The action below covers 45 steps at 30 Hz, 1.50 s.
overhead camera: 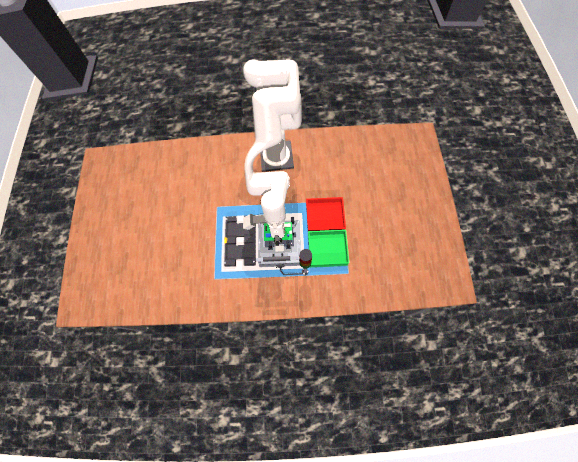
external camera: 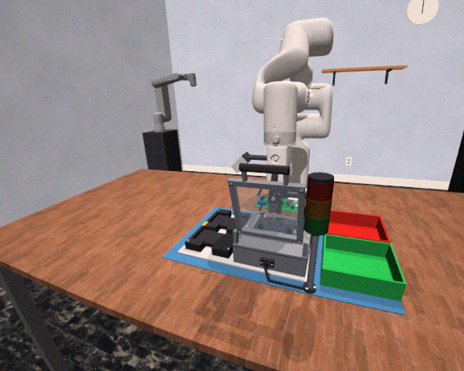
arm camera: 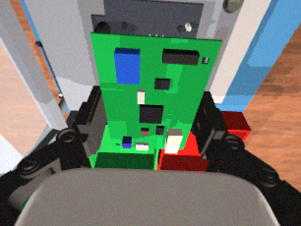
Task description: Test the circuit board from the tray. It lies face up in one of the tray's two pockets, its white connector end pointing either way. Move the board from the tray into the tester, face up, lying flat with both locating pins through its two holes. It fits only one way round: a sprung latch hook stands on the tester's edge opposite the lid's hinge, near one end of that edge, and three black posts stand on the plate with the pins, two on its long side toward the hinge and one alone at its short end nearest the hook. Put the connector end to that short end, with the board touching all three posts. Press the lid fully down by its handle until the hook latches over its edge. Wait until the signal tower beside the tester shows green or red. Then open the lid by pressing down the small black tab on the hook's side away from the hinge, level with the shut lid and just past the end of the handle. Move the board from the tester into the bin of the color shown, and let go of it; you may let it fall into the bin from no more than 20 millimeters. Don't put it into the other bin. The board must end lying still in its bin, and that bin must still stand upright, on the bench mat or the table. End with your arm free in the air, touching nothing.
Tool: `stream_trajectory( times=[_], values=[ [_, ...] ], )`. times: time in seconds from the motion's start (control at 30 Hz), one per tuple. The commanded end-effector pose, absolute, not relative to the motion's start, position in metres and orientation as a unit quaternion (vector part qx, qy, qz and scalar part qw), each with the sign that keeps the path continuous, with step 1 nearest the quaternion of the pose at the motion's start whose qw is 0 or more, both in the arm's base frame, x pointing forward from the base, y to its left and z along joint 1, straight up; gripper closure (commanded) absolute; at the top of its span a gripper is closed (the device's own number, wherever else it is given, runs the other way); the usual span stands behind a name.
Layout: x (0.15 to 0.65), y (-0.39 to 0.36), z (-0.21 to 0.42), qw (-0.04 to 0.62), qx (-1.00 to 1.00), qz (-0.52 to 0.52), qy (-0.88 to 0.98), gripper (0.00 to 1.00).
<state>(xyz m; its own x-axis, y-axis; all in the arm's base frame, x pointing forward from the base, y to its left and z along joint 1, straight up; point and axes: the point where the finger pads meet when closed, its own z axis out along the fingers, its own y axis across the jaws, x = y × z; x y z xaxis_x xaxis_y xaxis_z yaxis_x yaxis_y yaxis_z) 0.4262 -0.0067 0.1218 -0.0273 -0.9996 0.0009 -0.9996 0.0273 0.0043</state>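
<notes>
Wrist view: the gripper [arm camera: 148, 123] held the green circuit board [arm camera: 152, 93] by its two long edges, one black finger [arm camera: 93, 115] on each side, so the jaws were closed on the board at a wide setting. The board faced the camera, showing a blue component, several black chips and a white connector [arm camera: 173, 141] at the end nearer the wrist. Beyond the board lay the grey tester [arm camera: 148, 17].

Exterior view: the arm [external camera: 279, 108] reached straight down behind the tester's raised lid [external camera: 234, 201], whose black handle [external camera: 264, 169] stood at the top. The board [external camera: 291, 205] was seen through the lid's frame, carried above the tester's plate and not resting on it. The signal tower [external camera: 319, 202] stood at the tester's corner, no segment clearly lit. Beside it sat the red bin [external camera: 356, 226] and the green bin [external camera: 362, 267].

Top view: the black tray [overhead camera: 240, 242] lay beside the tester on the blue mat [overhead camera: 220, 272].
</notes>
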Motion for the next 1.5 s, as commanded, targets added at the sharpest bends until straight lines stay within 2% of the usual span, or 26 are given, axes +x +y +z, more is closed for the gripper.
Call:
stream_trajectory(
  times=[0.0,1.47],
  values=[
    [0.428,-0.007,0.123,0.0,0.697,0.0,-0.717,0.21],
    [0.428,-0.006,0.081,0.0,0.698,0.0,-0.717,0.21]
  ],
)
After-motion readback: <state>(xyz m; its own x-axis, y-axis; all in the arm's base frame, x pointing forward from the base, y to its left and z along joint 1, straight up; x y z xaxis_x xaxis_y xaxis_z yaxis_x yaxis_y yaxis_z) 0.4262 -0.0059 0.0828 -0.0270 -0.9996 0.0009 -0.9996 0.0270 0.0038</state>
